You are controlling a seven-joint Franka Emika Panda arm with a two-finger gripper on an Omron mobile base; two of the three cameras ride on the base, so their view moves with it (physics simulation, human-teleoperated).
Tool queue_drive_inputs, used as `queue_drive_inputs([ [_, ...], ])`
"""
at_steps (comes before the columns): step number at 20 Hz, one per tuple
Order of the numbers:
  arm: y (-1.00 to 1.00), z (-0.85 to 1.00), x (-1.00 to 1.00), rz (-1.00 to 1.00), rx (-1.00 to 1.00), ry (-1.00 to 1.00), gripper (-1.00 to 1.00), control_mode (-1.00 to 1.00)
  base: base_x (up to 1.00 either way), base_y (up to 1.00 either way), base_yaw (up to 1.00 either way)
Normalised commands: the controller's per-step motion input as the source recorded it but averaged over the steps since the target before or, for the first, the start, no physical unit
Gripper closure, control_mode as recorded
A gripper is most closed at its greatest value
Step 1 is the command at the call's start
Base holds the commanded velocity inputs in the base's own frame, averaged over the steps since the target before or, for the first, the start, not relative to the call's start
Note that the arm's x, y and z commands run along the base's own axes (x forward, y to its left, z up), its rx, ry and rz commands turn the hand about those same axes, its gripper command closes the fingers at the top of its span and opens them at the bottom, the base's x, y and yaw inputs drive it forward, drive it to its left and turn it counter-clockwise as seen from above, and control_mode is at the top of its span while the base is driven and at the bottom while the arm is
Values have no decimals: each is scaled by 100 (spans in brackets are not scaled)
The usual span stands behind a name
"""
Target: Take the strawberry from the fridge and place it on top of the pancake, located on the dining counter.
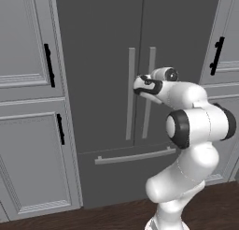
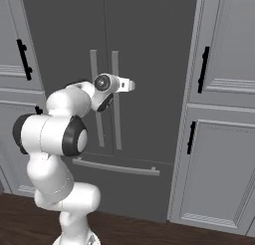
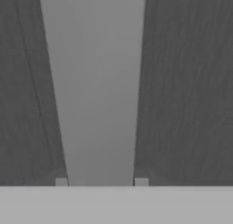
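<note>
Against the fridge (image 1: 107,61), your gripper (image 3: 101,182) has its jaws spread either side of a door handle (image 3: 98,91). Grip that stiff, smooth bar squarely; expect a heavy door. You cannot see the strawberry: doors shut.

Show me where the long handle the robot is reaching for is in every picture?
Left base view: right door handle, middle, beside the claw.
Right base view: same handle, left of middle, running behind the wrist.
Hand view: pale bar down the centre, between the fingertips.
Shared landmark: the fridge door seam between the two handles.
</note>
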Motion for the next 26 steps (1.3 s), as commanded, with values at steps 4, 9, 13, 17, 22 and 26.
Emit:
queue_drive_inputs([
  [4, -76, -8, -85, 0, 0, 0, 100, -100, 0, 0, 0],
  [9, -80, -8, -100, 4, 0, 0, 100, -100, 0, 0, 0],
  [13, -96, -2, -100, 7, 0, 0, 100, -100, 0, 0, 0],
  [17, -100, 0, -100, 8, 0, 0, 100, -100, 0, 0, 0],
  [22, -100, -9, -100, 9, 0, 0, 100, -100, 0, 0, 0],
  [26, -97, -37, -92, 6, 0, 0, 100, -100, 0, 0, 0],
])
